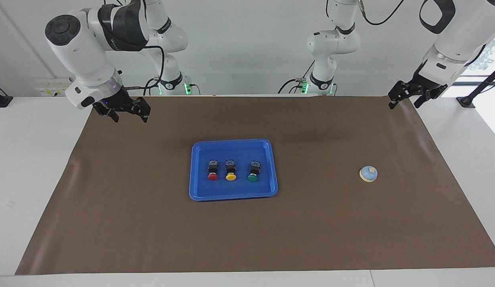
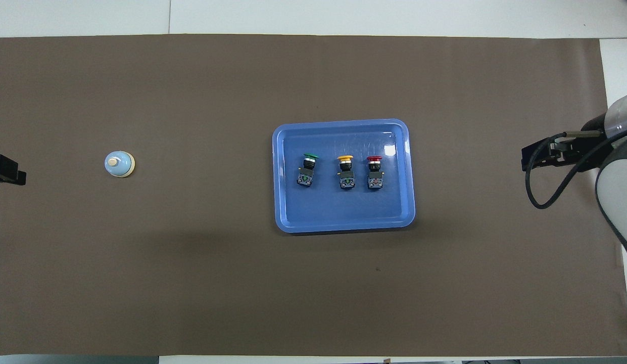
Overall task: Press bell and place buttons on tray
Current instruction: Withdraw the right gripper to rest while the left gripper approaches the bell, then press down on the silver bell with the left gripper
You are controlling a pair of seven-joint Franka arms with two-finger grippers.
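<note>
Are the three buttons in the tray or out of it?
In. The three buttons lie in a row inside the rim of the tray.

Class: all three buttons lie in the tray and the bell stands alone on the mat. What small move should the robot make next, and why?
Probably bring the left gripper over the bell to press its knob. The red button, yellow button and green button already lie in the tray, the bell stands at the left arm's end, and the right gripper hangs empty near the mat's right edge.
</note>
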